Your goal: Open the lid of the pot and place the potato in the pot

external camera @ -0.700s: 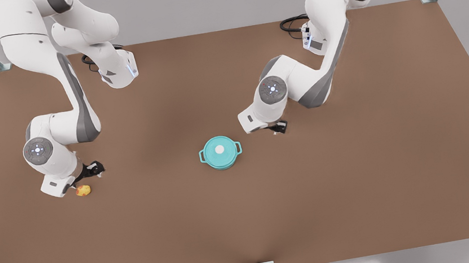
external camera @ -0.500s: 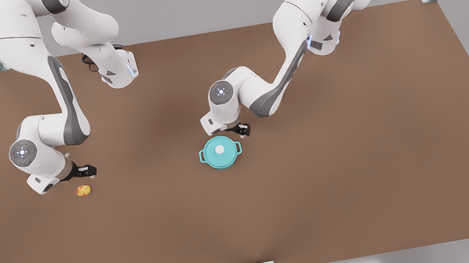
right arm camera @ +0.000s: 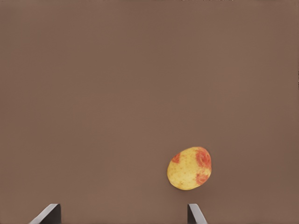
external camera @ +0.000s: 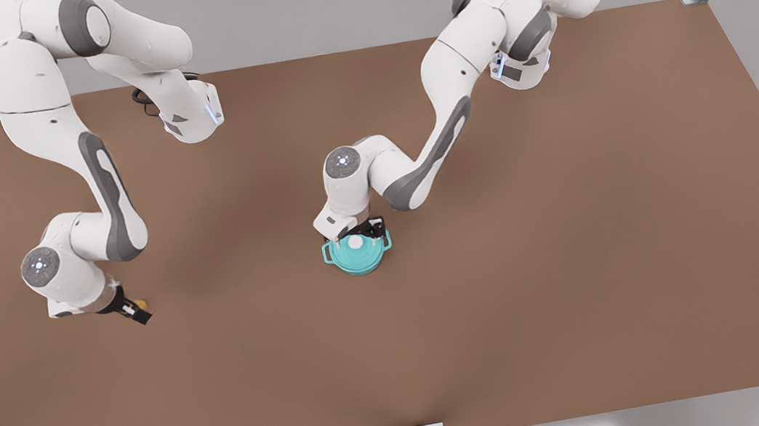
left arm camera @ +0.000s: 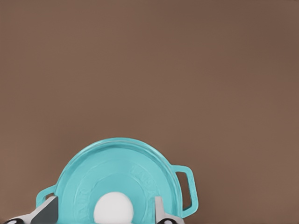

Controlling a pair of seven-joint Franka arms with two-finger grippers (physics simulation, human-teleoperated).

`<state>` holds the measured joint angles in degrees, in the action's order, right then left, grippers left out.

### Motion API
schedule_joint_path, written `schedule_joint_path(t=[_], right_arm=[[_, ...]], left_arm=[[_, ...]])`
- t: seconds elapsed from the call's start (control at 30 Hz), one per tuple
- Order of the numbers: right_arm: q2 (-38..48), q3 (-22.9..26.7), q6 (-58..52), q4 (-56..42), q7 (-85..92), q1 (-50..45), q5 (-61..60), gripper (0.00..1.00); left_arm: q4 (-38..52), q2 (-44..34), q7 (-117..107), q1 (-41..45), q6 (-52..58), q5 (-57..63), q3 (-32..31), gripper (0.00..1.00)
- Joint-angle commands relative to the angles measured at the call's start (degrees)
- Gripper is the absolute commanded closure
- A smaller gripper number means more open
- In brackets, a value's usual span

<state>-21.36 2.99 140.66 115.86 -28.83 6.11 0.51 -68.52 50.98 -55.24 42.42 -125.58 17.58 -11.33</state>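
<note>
Lid-grab step: left hand (external camera: 356,234), fingers apart, straddles knob of the pot lid (left arm camera: 114,179) on the pot (external camera: 357,260) mid-worktop; right hand (external camera: 132,311), fingers apart, hovers w/ the potato (right arm camera: 189,168) at its 1 o'clock; next: close on knob, lift.

Potato (external camera: 141,301) mostly hidden behind right gripper (external camera: 134,313) in front view. Pot lid (left arm camera: 117,182) cut off by left wrist view's edge; pot body hidden beneath lid.
</note>
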Motion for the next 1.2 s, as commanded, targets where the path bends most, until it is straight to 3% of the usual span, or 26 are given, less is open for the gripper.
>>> schedule_joint_path(t=[0.0,0.3,0.33,0.43,0.47,0.53,0.7,0.77,0.93,1.03,1.07,1.1,1.17], right_arm=[[-0.79,0.0,3.04,-0.72,-21.01,0.22,-0.07,0.0],[-5.71,-0.26,8.05,-0.9,-21.09,3.47,-0.16,0.0],[-5.71,-0.26,9.2,-0.37,-21.09,3.47,-0.33,0.0],[-6.5,-0.26,10.34,-0.02,-21.09,3.56,-0.33,0.0],[-6.41,-0.26,10.69,0.33,-22.06,3.91,-0.6,0.0],[-5.45,-0.26,10.78,1.91,-23.55,3.82,-0.6,0.0],[-5.27,-0.26,13.42,4.46,-23.64,3.73,-0.33,0.0],[-5.97,-0.26,14.12,4.64,-23.55,3.82,-0.07,0.0],[-6.85,-0.26,16.05,5.69,-23.64,3.73,1.6,0.0],[-6.77,-0.26,15.97,5.95,-23.82,3.21,1.6,0.0],[-6.85,-0.26,15.79,6.22,-23.82,2.86,2.56,0.0],[-7.12,-0.18,15.79,6.22,-23.82,2.68,2.83,0.0],[-7.29,0.44,15.7,6.57,-23.82,2.59,2.92,0.0]], left_arm=[[-0.21,0.43,-19.47,0.47,-1.95,0.79,-0.01,0.0],[-0.21,2.19,-19.56,0.91,-1.95,2.37,-0.01,0.0],[-0.21,2.28,-19.56,0.91,-1.95,2.37,-0.01,0.07],[-0.21,2.28,-19.74,0.91,-1.95,2.2,-0.01,0.47],[-0.21,2.28,-19.74,0.91,-1.95,2.11,-0.01,0.54],[-0.21,1.93,-19.56,0.82,-1.78,2.2,-0.01,0.55],[0.32,1.31,-19.56,0.82,-1.07,2.28,0.08,0.55],[0.67,0.7,-19.12,-0.49,-1.07,2.02,2.89,0.55],[0.76,3.15,5.05,-19.21,-2.82,1.41,2.19,0.55],[0.76,6.93,6.89,-20.01,-8.54,1.67,2.63,0.55],[0.76,7.29,7.42,-20.09,-8.54,1.84,2.63,0.49],[0.67,7.55,9.0,-20.18,-9.25,1.93,2.63,0.0],[0.67,6.15,14.78,-21.41,-6.01,1.67,2.63,0.0]])
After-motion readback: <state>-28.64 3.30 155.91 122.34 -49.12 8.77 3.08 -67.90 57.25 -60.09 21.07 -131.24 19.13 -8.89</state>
